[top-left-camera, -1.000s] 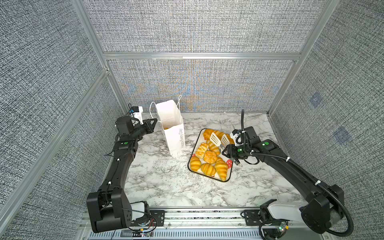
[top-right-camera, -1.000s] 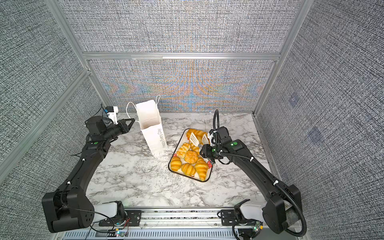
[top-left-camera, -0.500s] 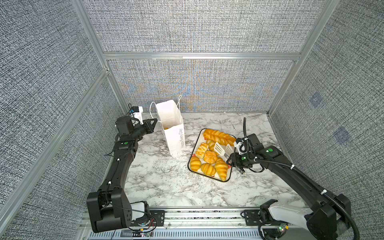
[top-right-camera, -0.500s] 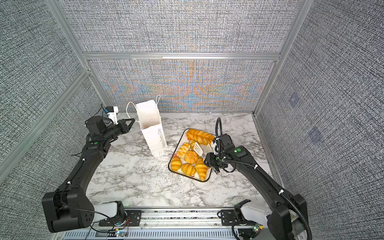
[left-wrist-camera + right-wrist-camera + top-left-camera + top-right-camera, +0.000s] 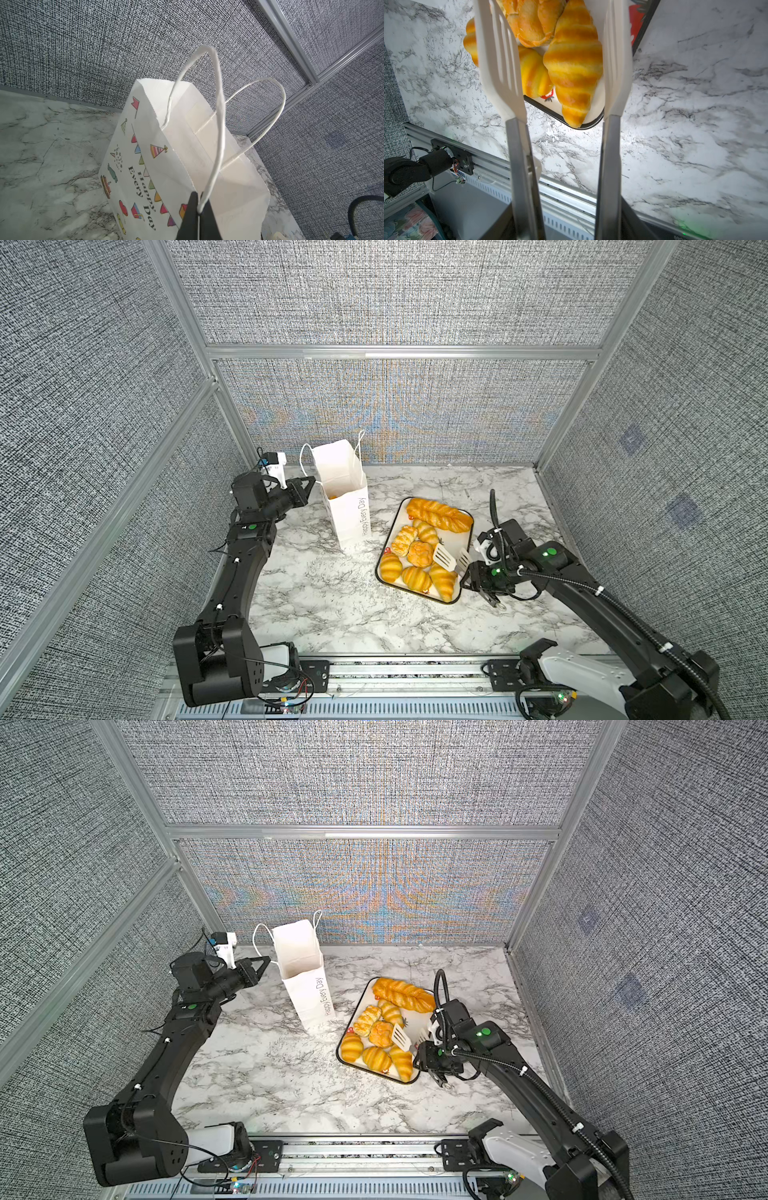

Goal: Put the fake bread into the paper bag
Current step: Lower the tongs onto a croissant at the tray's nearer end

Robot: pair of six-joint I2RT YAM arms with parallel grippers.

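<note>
The white paper bag [image 5: 347,506] [image 5: 307,986] stands upright and open at the back left. My left gripper [image 5: 313,482] [image 5: 198,207] is shut on its cord handle [image 5: 218,124]. An orange bit shows inside the bag's mouth. The fake bread lies on the tray: a braided loaf [image 5: 438,514] [image 5: 403,993], a round bun [image 5: 420,553] and several croissants. My right gripper [image 5: 473,576] [image 5: 566,218], part open, holds the handles of white slotted tongs [image 5: 451,558] [image 5: 500,62]. Their spread blades straddle the croissant [image 5: 574,68] [image 5: 442,583] at the tray's near right corner.
The strawberry-print tray [image 5: 591,124] [image 5: 345,1058] sits on the marble table right of the bag. Grey fabric walls close in the back and both sides. A metal rail [image 5: 395,668] runs along the front edge.
My right gripper has carried the tongs from over the braided loaf at the tray's far end to its near right corner. The left gripper and bag have not moved.
</note>
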